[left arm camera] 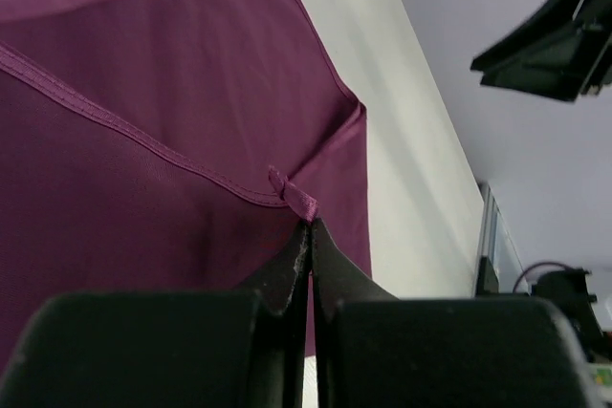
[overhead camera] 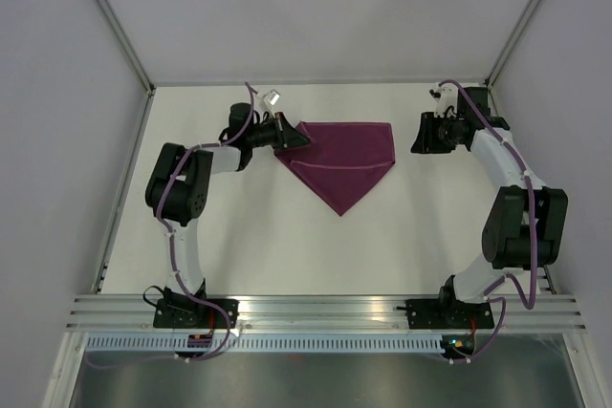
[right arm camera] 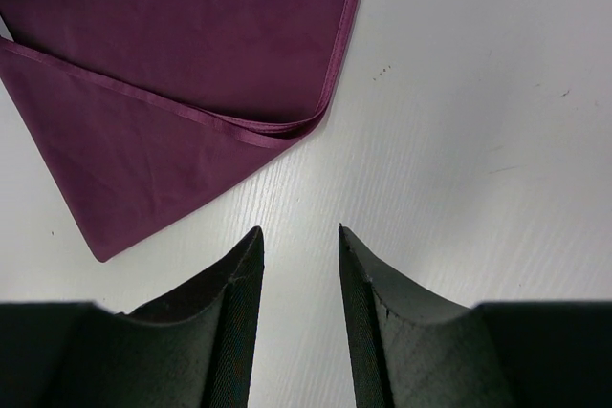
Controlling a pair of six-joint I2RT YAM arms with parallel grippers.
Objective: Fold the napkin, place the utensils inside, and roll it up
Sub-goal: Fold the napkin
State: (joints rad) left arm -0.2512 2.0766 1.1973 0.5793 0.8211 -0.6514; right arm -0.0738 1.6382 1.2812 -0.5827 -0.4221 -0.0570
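The purple napkin (overhead camera: 344, 160) lies on the white table, folded into a five-sided shape with a point toward me. My left gripper (overhead camera: 295, 139) is shut on the napkin's left corner; in the left wrist view the jaws (left arm camera: 311, 225) pinch the hemmed edge of the cloth (left arm camera: 143, 140). My right gripper (overhead camera: 418, 136) is open and empty, just right of the napkin's right corner, apart from it. In the right wrist view its fingertips (right arm camera: 298, 229) hover over bare table, with the folded napkin corner (right arm camera: 172, 74) ahead. The knife is not in view.
The white table (overhead camera: 239, 236) is bounded by grey walls at the back and sides. A metal rail (overhead camera: 325, 308) runs along the near edge by the arm bases. The right arm (left arm camera: 555, 35) shows in the left wrist view.
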